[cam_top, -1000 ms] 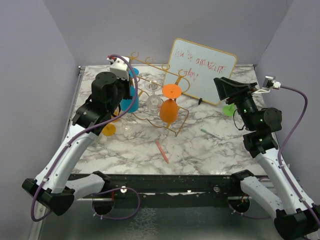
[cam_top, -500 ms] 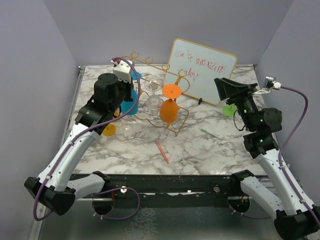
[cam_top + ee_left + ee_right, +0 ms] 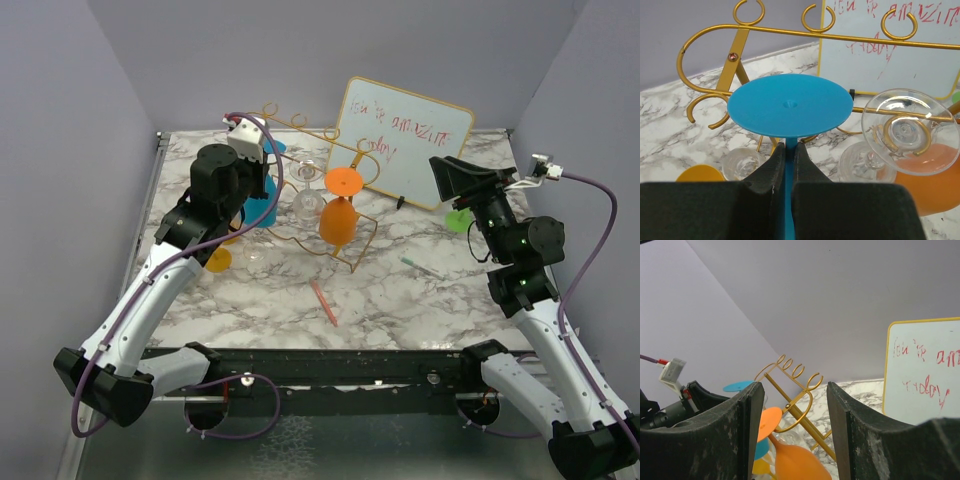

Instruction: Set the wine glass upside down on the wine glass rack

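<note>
Shifted nearer the gold wire rack (image 3: 740, 45), the left end effector (image 3: 788, 150) pinches the stem of the inverted blue plastic wine glass (image 3: 789, 105), not yet hung; the right end effector (image 3: 794, 390) gapes idle.

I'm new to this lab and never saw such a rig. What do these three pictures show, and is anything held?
These are two robot arms, left arm and right arm, bolted to a marble table. The wide picture looks down from above and behind them; the other two come from a camera on each wrist. The left gripper is shut on the stem of an upside-down blue wine glass beside the gold wine glass rack, where an orange glass and a clear glass hang. The right gripper is open and empty. A whiteboard, a red stick and a green stick are on the table.
</note>
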{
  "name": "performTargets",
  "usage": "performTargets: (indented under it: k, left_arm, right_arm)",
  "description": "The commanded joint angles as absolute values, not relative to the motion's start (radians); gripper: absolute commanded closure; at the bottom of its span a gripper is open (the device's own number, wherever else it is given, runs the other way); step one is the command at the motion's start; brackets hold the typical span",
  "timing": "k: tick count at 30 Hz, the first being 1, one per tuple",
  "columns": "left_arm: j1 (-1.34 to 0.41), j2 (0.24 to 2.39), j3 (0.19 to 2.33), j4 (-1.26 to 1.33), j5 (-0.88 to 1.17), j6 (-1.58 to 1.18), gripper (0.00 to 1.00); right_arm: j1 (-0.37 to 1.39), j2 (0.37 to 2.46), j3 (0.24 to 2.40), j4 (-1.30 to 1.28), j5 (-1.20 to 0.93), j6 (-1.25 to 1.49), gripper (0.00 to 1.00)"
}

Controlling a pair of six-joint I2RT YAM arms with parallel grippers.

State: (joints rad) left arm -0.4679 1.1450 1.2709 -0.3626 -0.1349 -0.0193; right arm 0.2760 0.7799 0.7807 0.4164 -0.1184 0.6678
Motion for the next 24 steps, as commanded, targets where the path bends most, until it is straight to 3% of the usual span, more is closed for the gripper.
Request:
performTargets:
  k: [1, 24]
  left_arm:
    - [-0.457, 1.158, 1.234, -0.426, -0.108, -0.046, 1.0]
    - [-0.451, 1.122, 1.239, -0.491, -0.098, -0.154, 1.0]
  right_arm:
    - [0.281, 0.776, 0.802, 0.407, -0.095, 0.653, 0.42]
    - [0.282, 0.787, 0.795, 0.416, -0.107, 0.678, 0.42]
